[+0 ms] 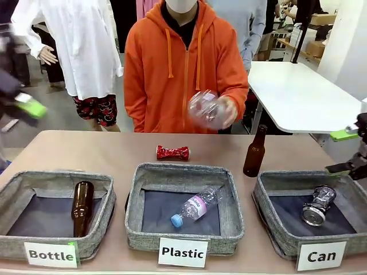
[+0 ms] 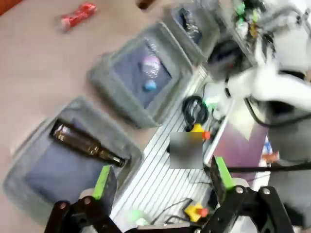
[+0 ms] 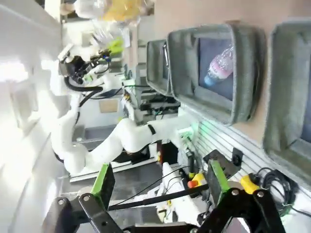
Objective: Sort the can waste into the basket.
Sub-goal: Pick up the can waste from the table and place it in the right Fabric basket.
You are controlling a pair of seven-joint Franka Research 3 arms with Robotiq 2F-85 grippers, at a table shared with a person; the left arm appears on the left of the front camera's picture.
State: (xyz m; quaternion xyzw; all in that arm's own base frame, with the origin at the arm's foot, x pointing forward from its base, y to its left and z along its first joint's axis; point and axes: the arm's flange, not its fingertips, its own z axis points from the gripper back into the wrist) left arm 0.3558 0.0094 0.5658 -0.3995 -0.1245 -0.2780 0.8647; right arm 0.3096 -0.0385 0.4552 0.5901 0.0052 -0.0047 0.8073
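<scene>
Can waste: pinched shiny red can (image 1: pixel 172 152) on the table, left of the basket (image 1: pixel 266 213); crumpled silver can (image 1: pixel 319 205) inside it.
Basket: grey woven fabric.
Table (image 1: pixel 86 152): smooth tan.
Left gripper (image 2: pixel 161 177): spread, empty.
Right gripper (image 3: pixel 160 178): spread, empty.

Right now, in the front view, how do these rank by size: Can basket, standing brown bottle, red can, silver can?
1. Can basket
2. standing brown bottle
3. silver can
4. red can
The silver can lies nearer the camera, so its lead over the red can is unsure.
</scene>
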